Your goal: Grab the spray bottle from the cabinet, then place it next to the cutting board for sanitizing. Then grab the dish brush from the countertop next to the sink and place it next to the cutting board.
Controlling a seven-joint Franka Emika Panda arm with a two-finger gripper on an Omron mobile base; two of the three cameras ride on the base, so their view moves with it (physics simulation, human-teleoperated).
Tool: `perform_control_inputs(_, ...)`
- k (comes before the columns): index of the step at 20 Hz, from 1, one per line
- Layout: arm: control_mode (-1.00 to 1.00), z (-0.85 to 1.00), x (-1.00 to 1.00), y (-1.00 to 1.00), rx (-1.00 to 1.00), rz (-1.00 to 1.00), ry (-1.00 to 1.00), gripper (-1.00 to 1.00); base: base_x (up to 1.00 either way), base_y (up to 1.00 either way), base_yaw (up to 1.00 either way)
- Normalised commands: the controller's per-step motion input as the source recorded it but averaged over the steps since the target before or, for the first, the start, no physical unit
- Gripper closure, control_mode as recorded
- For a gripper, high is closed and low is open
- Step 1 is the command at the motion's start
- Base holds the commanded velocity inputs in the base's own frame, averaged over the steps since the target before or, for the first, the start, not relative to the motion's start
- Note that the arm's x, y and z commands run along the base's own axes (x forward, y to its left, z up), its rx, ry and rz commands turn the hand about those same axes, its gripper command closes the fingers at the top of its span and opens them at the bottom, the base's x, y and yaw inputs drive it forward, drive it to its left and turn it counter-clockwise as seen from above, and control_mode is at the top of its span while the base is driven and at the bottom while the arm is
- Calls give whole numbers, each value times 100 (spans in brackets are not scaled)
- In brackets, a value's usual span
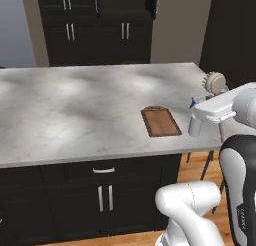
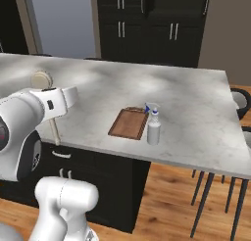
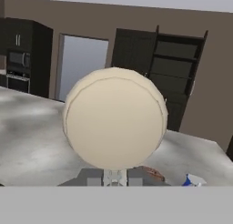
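The dish brush [image 3: 114, 118] has its round cream head right in front of the hand camera. My gripper [image 3: 113, 177] is shut on its thin handle just below the head. The brush head [image 1: 216, 81] stands above my white hand at the countertop's [image 1: 75, 105] right end, held off the surface, with its handle [image 2: 55, 130] hanging down. The reddish-brown cutting board [image 1: 160, 121] lies flat near the front edge. Just right of the board stands the white spray bottle [image 2: 153, 127], upright with its blue trigger; my hand partly covers the bottle [image 1: 195, 126].
Tall dark cabinets [image 1: 100, 25] with silver handles line the wall behind the island. An open shelf niche [image 3: 177, 68] and a doorway [image 3: 82, 68] show in the hand view. Dark stools [image 2: 240, 100] stand at the island's right end. Wooden floor lies below.
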Motion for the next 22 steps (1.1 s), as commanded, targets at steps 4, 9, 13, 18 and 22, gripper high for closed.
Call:
perform_control_inputs(4,100,0,0,0,0,0,0,100,54,6,-26)
perform_control_inputs(9,100,0,0,0,0,0,0,100,36,-1,-5)
perform_control_inputs(13,100,0,0,0,0,0,0,100,20,-2,0)
perform_control_inputs(18,100,0,0,0,0,0,0,100,47,0,-1)
perform_control_inputs(22,100,0,0,0,0,0,0,100,10,0,-1)
